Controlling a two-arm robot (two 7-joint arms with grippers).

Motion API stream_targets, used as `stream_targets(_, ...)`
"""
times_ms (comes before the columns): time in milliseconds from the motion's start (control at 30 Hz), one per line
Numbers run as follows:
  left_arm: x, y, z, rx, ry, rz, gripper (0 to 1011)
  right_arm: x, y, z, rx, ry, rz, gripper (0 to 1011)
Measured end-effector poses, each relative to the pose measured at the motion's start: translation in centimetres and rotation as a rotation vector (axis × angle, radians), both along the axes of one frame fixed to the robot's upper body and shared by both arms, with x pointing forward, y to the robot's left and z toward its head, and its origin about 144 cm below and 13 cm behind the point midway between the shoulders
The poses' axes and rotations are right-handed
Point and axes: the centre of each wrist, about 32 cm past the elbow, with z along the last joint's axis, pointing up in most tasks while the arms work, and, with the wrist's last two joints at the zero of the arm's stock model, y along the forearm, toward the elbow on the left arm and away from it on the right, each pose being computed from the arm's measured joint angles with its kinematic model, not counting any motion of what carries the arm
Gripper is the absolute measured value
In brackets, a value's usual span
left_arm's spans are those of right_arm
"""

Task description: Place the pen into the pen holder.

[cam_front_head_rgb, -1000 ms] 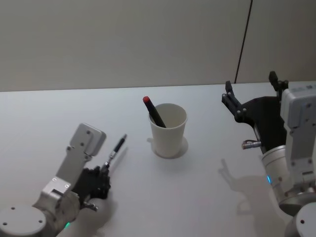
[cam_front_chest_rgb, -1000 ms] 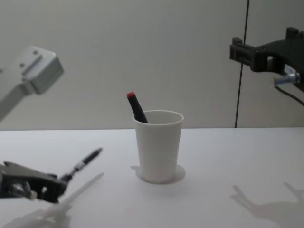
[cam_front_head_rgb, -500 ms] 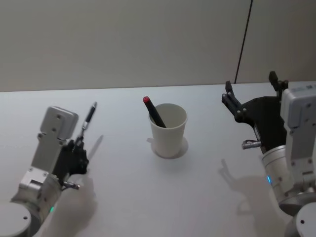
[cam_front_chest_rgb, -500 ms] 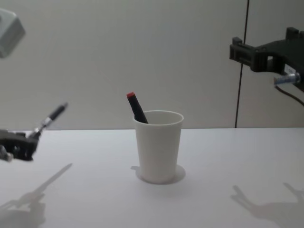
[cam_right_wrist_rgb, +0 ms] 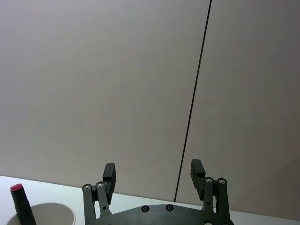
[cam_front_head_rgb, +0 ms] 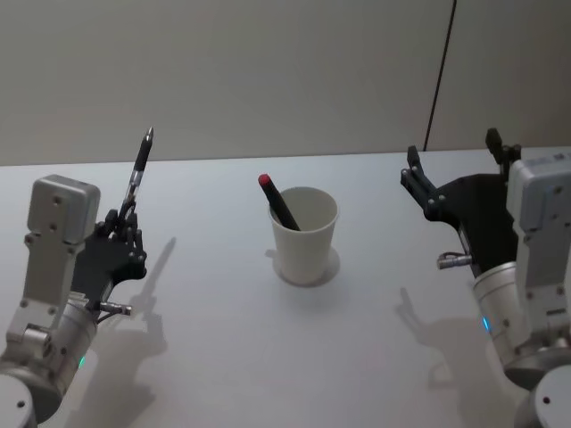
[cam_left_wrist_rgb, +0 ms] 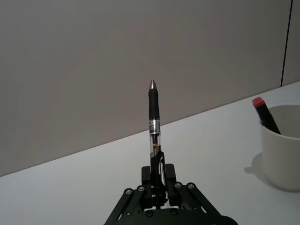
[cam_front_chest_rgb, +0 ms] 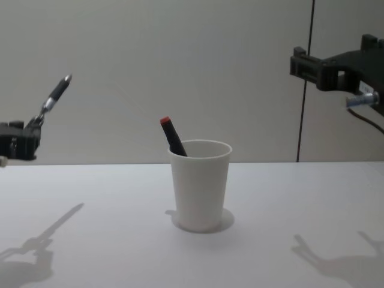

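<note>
With the left end effector (cam_front_head_rgb: 120,230) clamped on the pen (cam_front_head_rgb: 138,174), carry it above the pen holder (cam_front_head_rgb: 304,245), tip down, drop softly

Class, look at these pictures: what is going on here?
The left gripper holds a pen in the air, tip up, left of the cup and clear of the table. The cup stands mid-table with a red-capped marker leaning inside. The right gripper hangs open on the right. The pen is not yet in the cup.
</note>
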Motion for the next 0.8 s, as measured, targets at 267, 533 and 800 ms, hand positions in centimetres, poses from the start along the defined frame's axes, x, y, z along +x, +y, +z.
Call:
stream_targets(267,0.2,0.6,-0.6,-0.049,-0.092,-0.080,184,0.0,0.0,0.0,0.000,0.000,0.000,1001)
stream_targets(533,0.6,1.2,-1.3,-0.083,-0.172,-0.191,184,0.0,0.0,0.0,0.000,0.000,0.000,1001)
stream_targets(800,1.4,1.8,-1.9,-0.100,-0.244,-0.318,185,0.0,0.0,0.0,0.000,0.000,0.000,1001)
